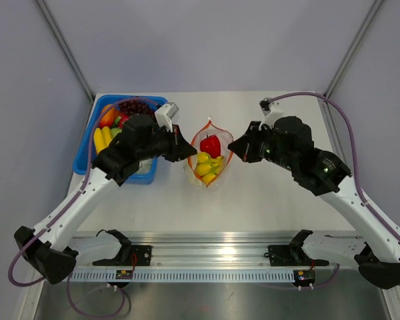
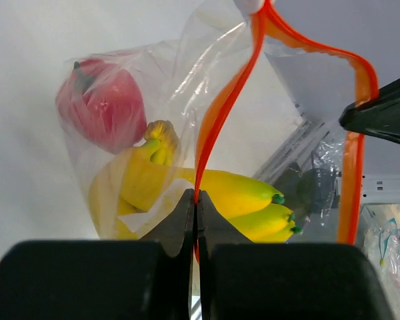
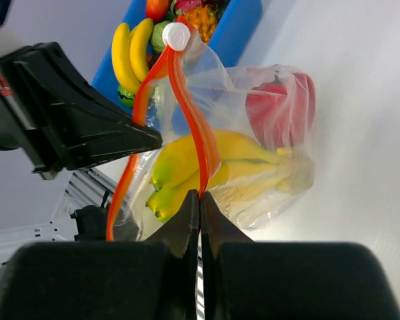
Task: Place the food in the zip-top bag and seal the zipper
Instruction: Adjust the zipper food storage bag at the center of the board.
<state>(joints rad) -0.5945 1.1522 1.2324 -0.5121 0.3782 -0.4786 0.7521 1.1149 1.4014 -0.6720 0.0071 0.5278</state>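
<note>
At table centre, between both arms: bag [image 1: 209,163] held up, mouth spread wide. Pinched tight on one side of zipper [image 2: 219,113] by left gripper [image 2: 196,197], fully closed; pinched likewise on the opposite side by right gripper [image 3: 200,197]. Inside bag: food [image 2: 240,190], yellow bananas plus a red piece. White slider [image 3: 177,35] at zipper's far end. Left of bag: blue tray [image 1: 82,160] with more food.

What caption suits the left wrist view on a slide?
Left claw shut on the orange zipper of the bag, with bananas and a red fruit inside.
</note>
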